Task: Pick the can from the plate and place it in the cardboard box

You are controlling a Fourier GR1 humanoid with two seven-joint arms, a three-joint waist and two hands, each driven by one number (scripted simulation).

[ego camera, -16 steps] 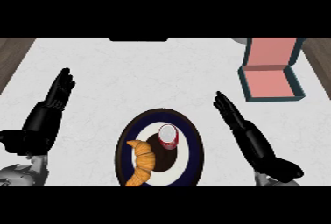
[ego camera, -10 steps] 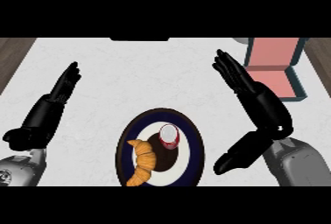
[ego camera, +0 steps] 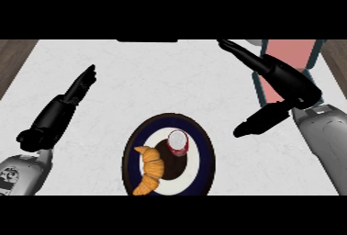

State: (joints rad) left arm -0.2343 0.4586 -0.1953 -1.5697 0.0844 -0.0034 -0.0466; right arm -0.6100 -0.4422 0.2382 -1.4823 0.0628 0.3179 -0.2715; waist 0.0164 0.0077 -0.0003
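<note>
The can (ego camera: 178,141) stands upright on the plate (ego camera: 203,158), long axis vertical, lid toward me, the croissant (ego camera: 150,169) just beside it on its left. To grasp it well I should bring my right hand (ego camera: 281,80), fingers straight and holding nothing, down from the right. My left hand (ego camera: 61,108) rests open. The cardboard box (ego camera: 288,64) lies far right.

Your right hand (ego camera: 284,78) is covering much of the cardboard box (ego camera: 288,50); the plate (ego camera: 203,158) is getting clipped at bottom.
</note>
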